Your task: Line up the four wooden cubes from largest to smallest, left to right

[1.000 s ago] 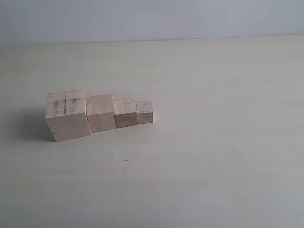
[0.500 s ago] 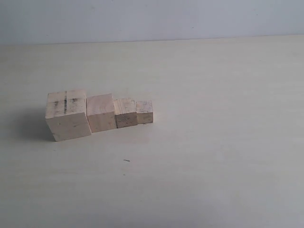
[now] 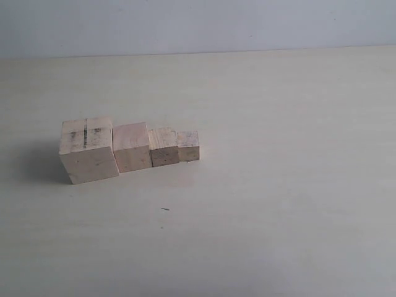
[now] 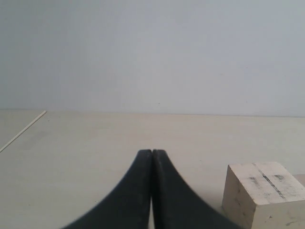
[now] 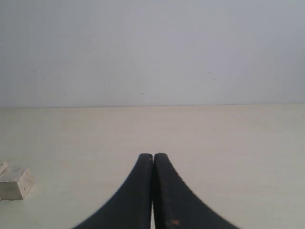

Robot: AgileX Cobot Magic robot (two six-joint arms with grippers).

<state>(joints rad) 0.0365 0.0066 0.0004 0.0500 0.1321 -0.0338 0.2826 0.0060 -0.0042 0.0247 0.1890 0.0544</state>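
Note:
Four pale wooden cubes stand touching in a row on the table, at the left of the exterior view. The largest cube (image 3: 87, 150), with dark lines on top, is leftmost. Then come the second cube (image 3: 131, 146), the third cube (image 3: 164, 146) and the smallest cube (image 3: 189, 145). Neither arm shows in the exterior view. My left gripper (image 4: 152, 153) is shut and empty, with the largest cube (image 4: 264, 193) a short way beside it. My right gripper (image 5: 153, 156) is shut and empty too, and the smallest cube (image 5: 15, 182) lies well off to its side.
The pale table (image 3: 278, 185) runs back to a plain light wall (image 3: 198, 25). A tiny dark speck (image 3: 165, 209) lies in front of the row. A table edge (image 4: 21, 130) shows in the left wrist view.

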